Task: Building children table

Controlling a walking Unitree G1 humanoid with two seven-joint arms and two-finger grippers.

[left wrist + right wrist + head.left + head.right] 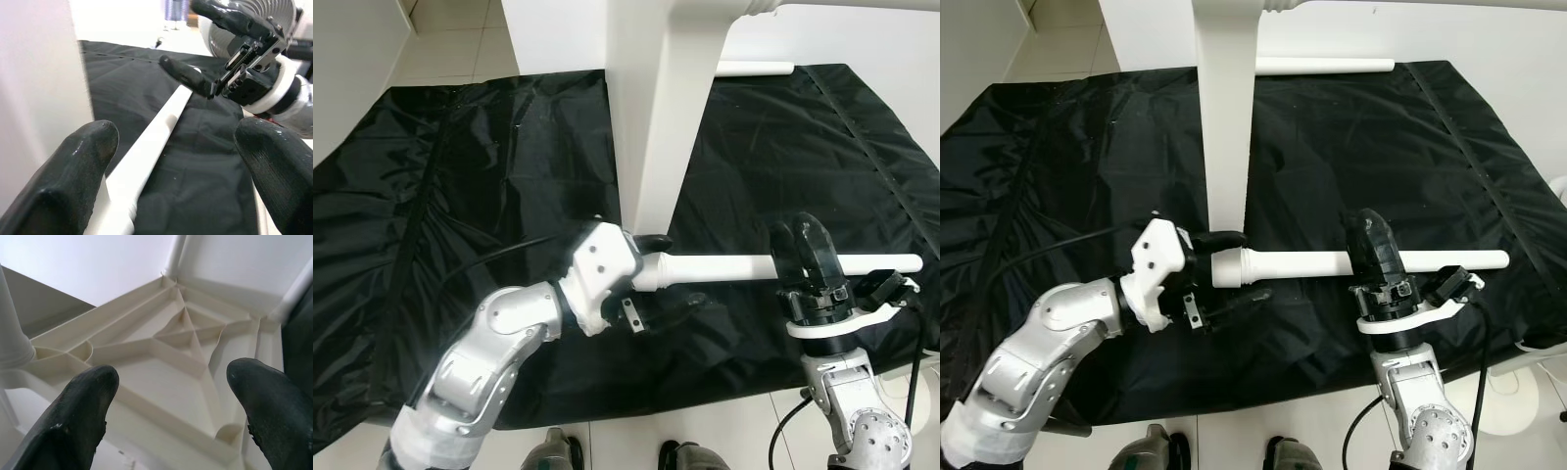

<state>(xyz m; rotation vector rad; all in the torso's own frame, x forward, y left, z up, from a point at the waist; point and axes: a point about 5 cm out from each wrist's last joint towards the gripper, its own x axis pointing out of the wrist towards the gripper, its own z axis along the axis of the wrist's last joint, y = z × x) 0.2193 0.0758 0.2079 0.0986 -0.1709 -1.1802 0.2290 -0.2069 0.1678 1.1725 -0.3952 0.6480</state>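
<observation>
A white table leg (724,266) lies flat on the black sheet (489,166). My left gripper (664,276) is open around its thick end, one finger above and one below; in the left wrist view the leg (161,125) lies against one finger with a gap to the other. My right gripper (806,240) is open and points upward, standing in front of the leg's thin half. It looks at the ribbed underside of the white table top (186,342). The table top (651,117) stands on its side on the sheet just behind my left gripper.
Another white leg (754,68), fitted to the table top, lies at the sheet's far edge. White tile floor (450,44) surrounds the sheet. A round white object (1528,392) sits off the sheet's right edge. My feet (558,455) are at the near edge.
</observation>
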